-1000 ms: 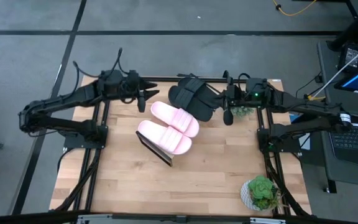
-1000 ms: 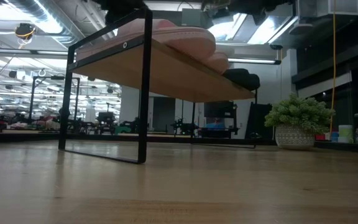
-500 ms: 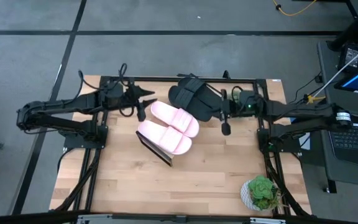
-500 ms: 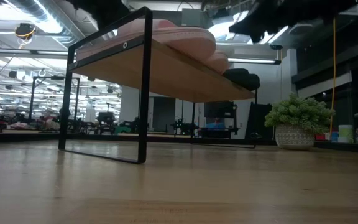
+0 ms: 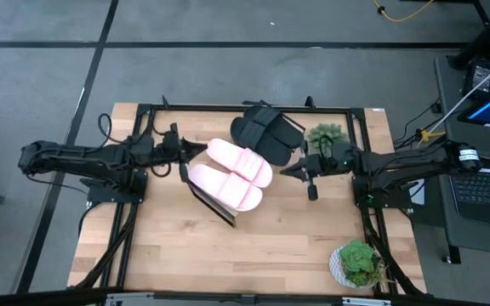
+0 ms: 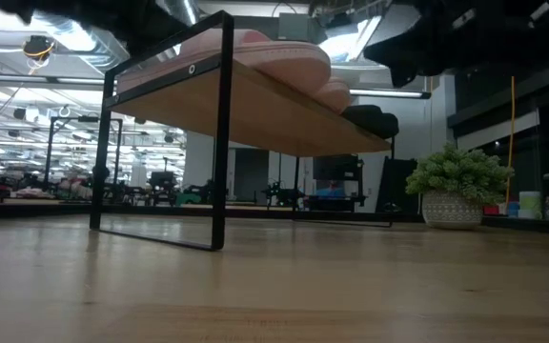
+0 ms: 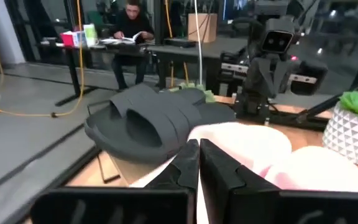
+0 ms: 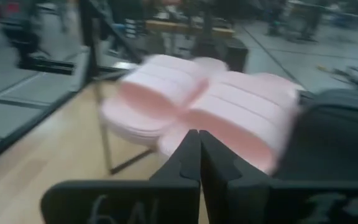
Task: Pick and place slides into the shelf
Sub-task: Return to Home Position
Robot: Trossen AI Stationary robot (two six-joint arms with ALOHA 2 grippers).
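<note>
Currently in the room, item by item:

Table: wooden top with a black frame along its edges.
Shelf: stands mid-table, a slanted wood board on thin black legs, carrying all four slides.
Pink slides: a pair lying side by side on the shelf's nearer half, straps up.
Black slides: a pair just beside the pink ones, on the shelf's farther half.
Left gripper: hangs by the shelf's left side, near the pink slides, fingers pressed together and holding nothing.
Right gripper: hangs by the shelf's right side, near the black slides, fingers likewise pressed together and empty.
Potted plant: in a white pot at the table's near right corner.
Second plant: behind the right arm, near the far right corner.
Person: seated at a desk well beyond the table
</note>
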